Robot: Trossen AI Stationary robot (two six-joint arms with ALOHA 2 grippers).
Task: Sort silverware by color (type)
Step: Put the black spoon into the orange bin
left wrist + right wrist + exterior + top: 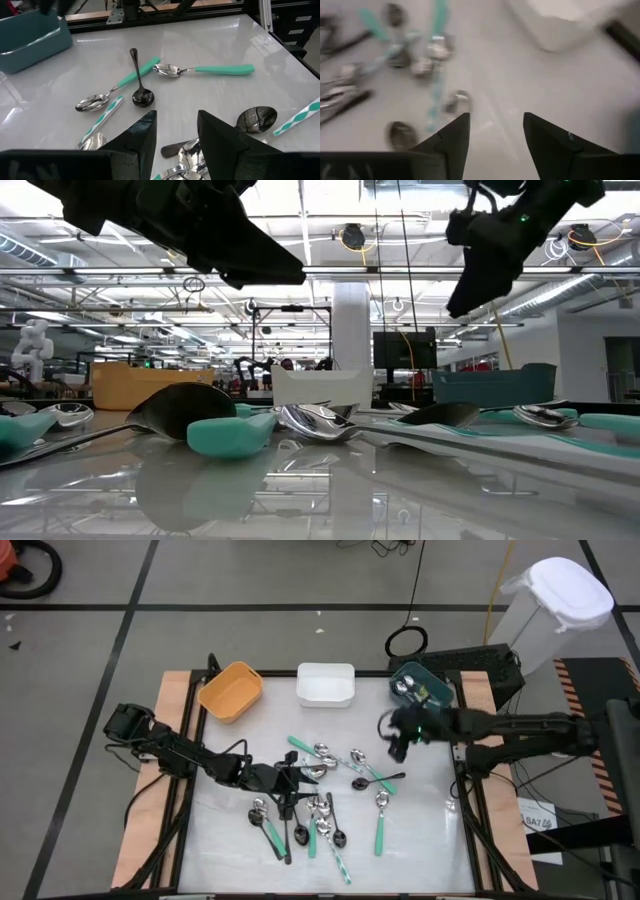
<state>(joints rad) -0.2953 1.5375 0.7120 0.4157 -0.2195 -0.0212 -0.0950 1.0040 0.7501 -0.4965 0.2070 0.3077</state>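
Left claw [292, 783] low over the near-centre of the table [420, 830], fingers spread with a gap between them, nothing pinched. The silverware [322, 802] lies right under and just ahead of it: a tangle of spoons at the fingertips in the left wrist view, more fanned out beyond.

Ahead of that claw, a black spoon [138, 80] lies with its bowl toward the claw and its handle running away, crossing a mint-handled spoon [118, 86] set on a diagonal. Judged: left arm is much the nearer to the heap, but the next pick falls to the right arm.

Farther back, right claw [398, 743] hangs in the air just short of the teal bin [432, 681], fingers parted, empty. The heap lies off toward the table's middle from it, well apart.

Orange bin [232, 691] and white bin [325, 684] along the far edge.
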